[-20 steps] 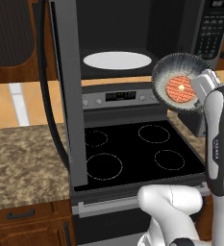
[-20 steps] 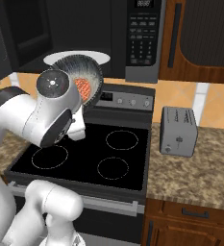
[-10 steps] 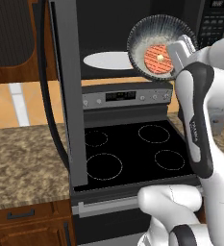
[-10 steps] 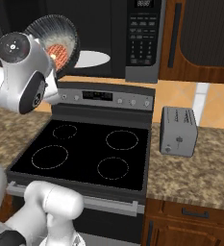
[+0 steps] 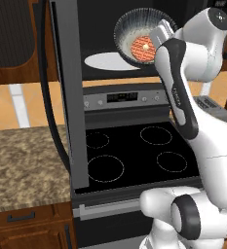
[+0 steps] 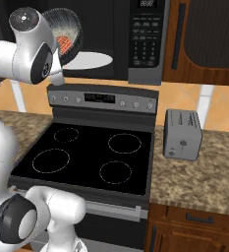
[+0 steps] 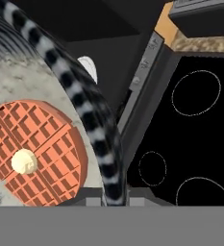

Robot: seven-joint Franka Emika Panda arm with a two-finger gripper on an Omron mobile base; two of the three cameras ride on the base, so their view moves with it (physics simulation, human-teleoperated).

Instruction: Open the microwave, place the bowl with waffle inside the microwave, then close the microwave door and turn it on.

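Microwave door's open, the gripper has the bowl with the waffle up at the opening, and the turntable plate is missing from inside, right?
One thing is wrong: the turntable plate is there, lying white inside the microwave, as the left base view shows. The rest holds: the door is open and the gripper holds the bowl with the waffle at the opening.

Two base views flank the stove [image 5: 134, 155] and microwave [image 6: 135, 39]; the hand view sits close, seemingly tilted, over the bowl [image 7: 84, 110].
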